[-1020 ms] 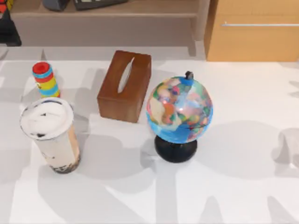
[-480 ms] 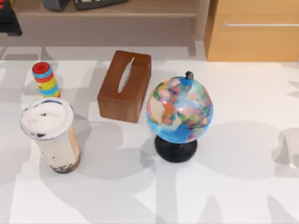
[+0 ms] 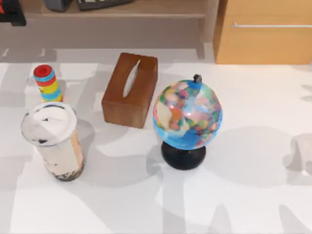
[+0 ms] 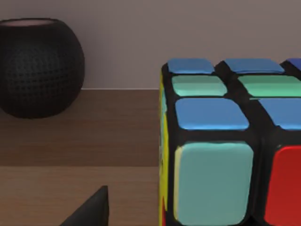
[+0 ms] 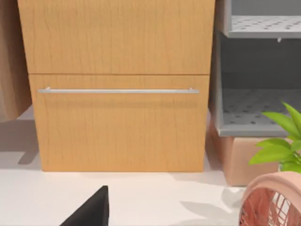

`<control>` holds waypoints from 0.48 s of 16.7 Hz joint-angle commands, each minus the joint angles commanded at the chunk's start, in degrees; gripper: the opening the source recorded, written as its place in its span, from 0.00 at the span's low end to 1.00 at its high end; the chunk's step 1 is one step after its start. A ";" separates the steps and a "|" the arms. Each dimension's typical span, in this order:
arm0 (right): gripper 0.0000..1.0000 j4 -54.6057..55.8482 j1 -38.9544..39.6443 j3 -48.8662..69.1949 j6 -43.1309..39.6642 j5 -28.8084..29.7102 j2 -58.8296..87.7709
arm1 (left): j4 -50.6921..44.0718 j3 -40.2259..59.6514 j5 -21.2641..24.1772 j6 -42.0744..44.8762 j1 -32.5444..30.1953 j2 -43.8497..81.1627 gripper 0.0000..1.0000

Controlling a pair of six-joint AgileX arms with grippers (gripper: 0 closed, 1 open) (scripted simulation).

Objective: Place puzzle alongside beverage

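The puzzle (image 4: 225,155), a black cube with blue, green, red and yellow stickers, sits on a wooden shelf (image 4: 80,127) and looms close in the left wrist view. My left gripper (image 3: 10,13) is at the far left corner of the top view, beyond the table. One dark fingertip (image 4: 91,207) stands apart from the cube's side, so the gripper is open. The beverage (image 3: 51,141), a clear cup of beige tea with dark pearls and a white lid, stands upright at the table's left. One fingertip (image 5: 91,207) of my parked right gripper faces a wooden drawer cabinet.
A striped ring toy (image 3: 47,83) stands just behind the cup. A brown tissue box (image 3: 129,90) and a globe (image 3: 187,117) occupy the table's middle. A black round speaker (image 4: 40,66) shares the shelf with the cube. A pink fan (image 5: 275,200) stands near the right arm.
The left arm's dark shape has slid further toward the far left corner, away from the table. Objects on the table have not moved.
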 joint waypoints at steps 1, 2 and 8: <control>1.00 0.00 0.00 0.00 0.00 0.00 0.00 | 0.00 0.00 0.00 0.00 0.00 0.00 1.00; 1.00 0.00 0.00 0.00 0.00 0.00 0.00 | 0.00 0.00 0.00 0.00 0.00 0.00 0.92; 1.00 0.00 0.00 0.00 0.00 0.00 0.00 | 0.00 0.00 0.00 0.00 0.00 0.00 0.47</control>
